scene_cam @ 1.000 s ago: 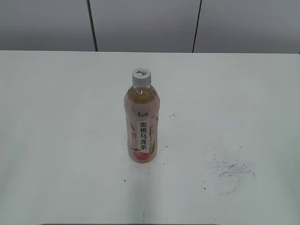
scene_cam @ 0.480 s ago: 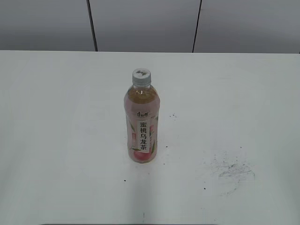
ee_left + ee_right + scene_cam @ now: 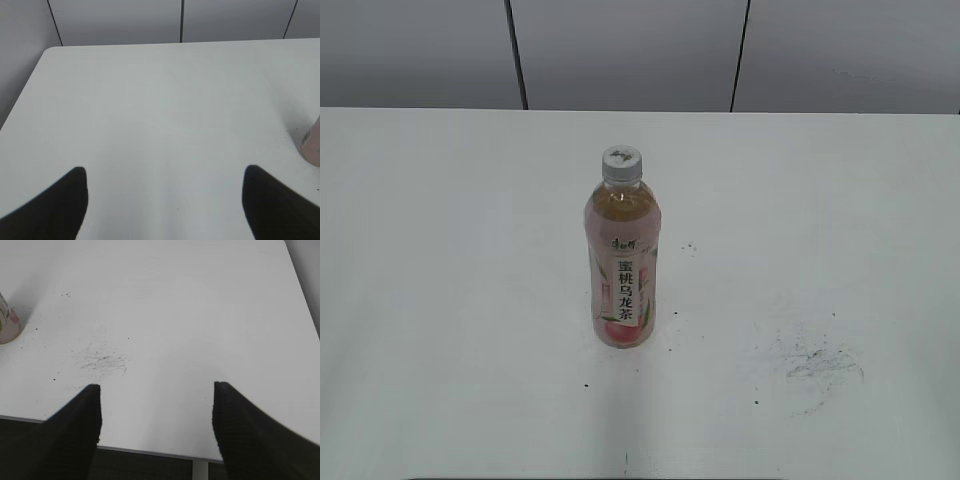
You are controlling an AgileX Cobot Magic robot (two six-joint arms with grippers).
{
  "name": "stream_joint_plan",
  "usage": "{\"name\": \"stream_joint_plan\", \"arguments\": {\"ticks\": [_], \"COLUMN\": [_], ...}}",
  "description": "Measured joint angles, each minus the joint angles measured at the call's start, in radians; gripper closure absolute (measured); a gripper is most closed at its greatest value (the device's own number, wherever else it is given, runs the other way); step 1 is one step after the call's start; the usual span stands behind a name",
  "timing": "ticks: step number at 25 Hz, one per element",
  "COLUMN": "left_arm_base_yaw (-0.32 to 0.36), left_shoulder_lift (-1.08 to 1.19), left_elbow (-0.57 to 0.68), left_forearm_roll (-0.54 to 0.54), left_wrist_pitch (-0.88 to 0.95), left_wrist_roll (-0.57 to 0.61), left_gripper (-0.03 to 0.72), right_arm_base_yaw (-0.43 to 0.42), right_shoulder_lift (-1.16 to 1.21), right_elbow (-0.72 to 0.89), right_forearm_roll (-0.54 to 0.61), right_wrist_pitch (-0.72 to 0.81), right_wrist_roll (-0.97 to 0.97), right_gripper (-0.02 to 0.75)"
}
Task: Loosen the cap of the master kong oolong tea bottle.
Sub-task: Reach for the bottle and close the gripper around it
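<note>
We see both grippers only in their wrist views — left gripper [image 3: 165, 200] with jaws spread wide, right gripper [image 3: 157, 427] likewise spread, both holding nothing.

No visible change (bottle [image 3: 621, 262] unmoved on table [image 3: 440, 300])

Master kong oolong tea bottle [image 3: 313, 145] cut by frame edge at 3 o'clock in left wrist view, only base sliver showing; likewise at 9 o'clock in right wrist view. Grey print on cap [image 3: 621, 160] too small to read.
</note>
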Motion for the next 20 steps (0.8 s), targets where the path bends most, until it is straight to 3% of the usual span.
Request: {"name": "stream_joint_plan", "arguments": {"ticks": [6,13,20], "left_arm_base_yaw": [0.000,0.000,0.000], "left_shoulder_lift": [0.000,0.074,0.423], "left_elbow": [-0.014,0.000,0.070], "left_forearm_roll": [0.001,-0.054,-0.116], "left_wrist_pitch": [-0.053,-0.517,-0.911], "left_wrist_roll": [0.001,0.001,0.001], "left_gripper": [0.125,0.125,0.156], "right_arm_base_yaw": [0.000,0.000,0.000], "right_shoulder_lift": [0.000,0.000,0.000], "right_elbow": [0.000,0.000,0.000], "right_forearm_roll": [0.000,0.000,0.000], "right_wrist_pitch": [0.000,0.000,0.000], "right_wrist_roll": [0.000,0.000,0.000], "right_gripper": [0.216,0.216,0.216]}}
